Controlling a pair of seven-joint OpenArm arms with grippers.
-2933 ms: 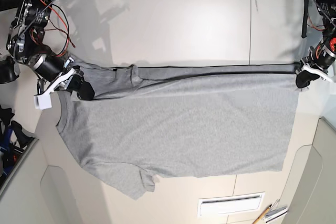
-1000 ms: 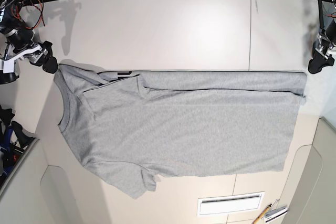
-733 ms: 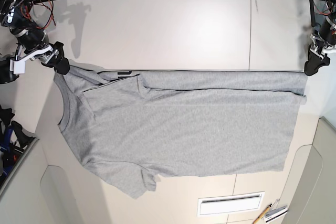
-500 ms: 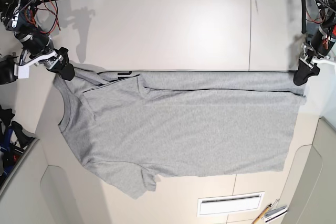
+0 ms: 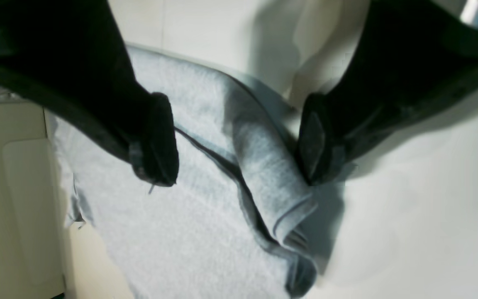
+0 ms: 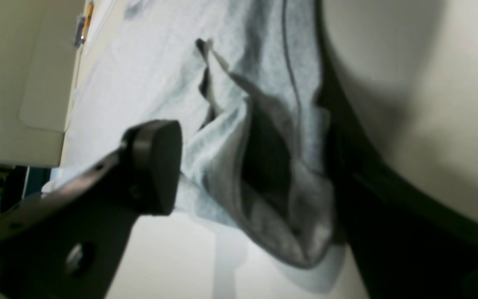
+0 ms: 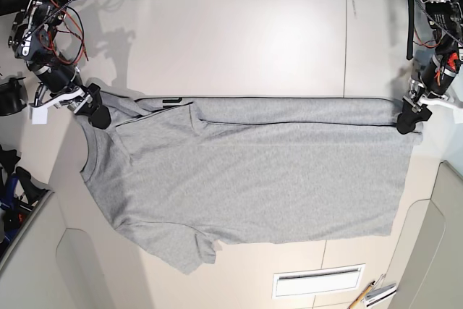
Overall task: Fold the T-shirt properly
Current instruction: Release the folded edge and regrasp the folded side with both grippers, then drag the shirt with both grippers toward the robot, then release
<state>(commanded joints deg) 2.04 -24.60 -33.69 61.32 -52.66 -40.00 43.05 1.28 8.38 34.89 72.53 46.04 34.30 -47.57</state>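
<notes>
Both hands are coming back down onto the T-shirt (image 7: 246,171), which is lying spread across the middle of the worktop (image 7: 231,34) with its upper edge already folded over. The left hand (image 7: 406,122), at right, and right hand (image 7: 95,111), at left, are straddling the fold's corners, wide apart, gripping nothing yet; a second fold looks imminent.

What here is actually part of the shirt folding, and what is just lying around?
Part of the job:
T-shirt
left gripper, open over the hem corner
right gripper, open at the shoulder

Lying about:
pencil
white vent plate
</notes>
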